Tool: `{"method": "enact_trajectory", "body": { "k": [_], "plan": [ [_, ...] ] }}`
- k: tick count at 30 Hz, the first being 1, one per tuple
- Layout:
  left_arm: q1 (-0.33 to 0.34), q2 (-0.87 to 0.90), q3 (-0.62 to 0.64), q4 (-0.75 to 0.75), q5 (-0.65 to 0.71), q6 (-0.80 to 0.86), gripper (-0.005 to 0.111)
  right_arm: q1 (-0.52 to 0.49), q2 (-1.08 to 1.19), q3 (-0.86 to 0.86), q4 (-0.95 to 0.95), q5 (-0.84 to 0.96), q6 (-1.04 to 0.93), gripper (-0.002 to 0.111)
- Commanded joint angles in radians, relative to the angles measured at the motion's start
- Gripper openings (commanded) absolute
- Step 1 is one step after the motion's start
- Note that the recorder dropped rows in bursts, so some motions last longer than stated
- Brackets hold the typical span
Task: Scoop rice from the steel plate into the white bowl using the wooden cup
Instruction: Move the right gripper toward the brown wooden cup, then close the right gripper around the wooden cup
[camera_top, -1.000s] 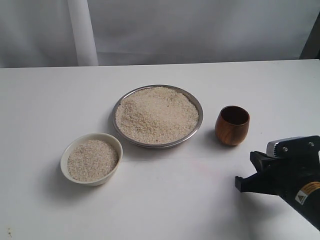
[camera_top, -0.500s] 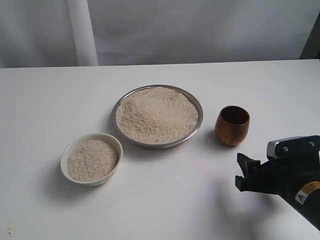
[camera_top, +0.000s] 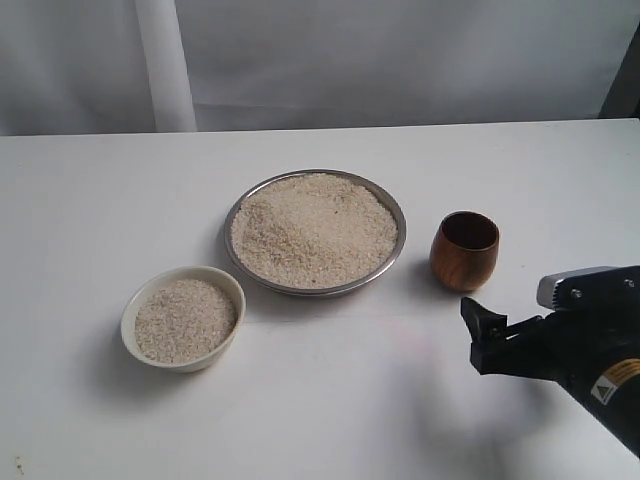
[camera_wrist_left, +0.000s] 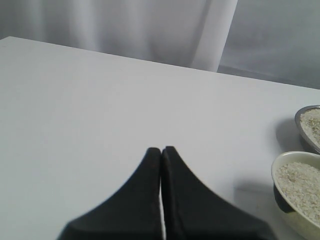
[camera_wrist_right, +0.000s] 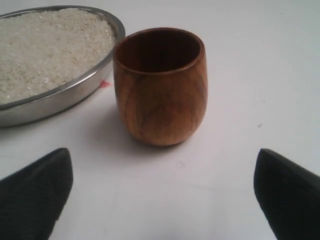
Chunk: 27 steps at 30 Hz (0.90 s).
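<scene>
The steel plate sits near the middle of the worktop and carries a broad heap of the rice that fills it almost to the raised rim. In the exterior view the white bowl stands nearer the camera and to the left of the plate, just beside it without touching. It holds its own smaller, fairly level bed of grains that lies a little below the lip.

The wooden cup stands upright on the worktop to the right of the plate, close to the plate's rim but apart from it. Its mouth faces up. The right wrist view shows the dark inner wall near the top, though the bottom of the cup is out of sight.

The right hand hovers low over the worktop, just on the camera side of the cup and pointing toward it. Its fingers are spread wide and grip nothing. In the right wrist view the cup stands centred in the gap between them, a little way beyond their tips and touching neither one.

The left hand has its two fingers pressed together with nothing between them. It is over bare worktop, and the bowl and a sliver of the plate's rim lie off to one side of it.
</scene>
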Motion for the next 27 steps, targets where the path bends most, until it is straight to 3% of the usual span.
{"method": "enact_trajectory", "body": {
  "k": [1, 27],
  "plan": [
    [0.000, -0.002, -0.004, 0.003, -0.007, -0.001, 0.000, 0.001, 0.034, -0.026, 0.003, -0.035, 0.001, 0.090],
    [0.000, -0.002, -0.004, 0.003, -0.007, -0.001, 0.000, 0.001, 0.277, -0.356, 0.000, -0.013, -0.002, 0.090]
  ]
}}
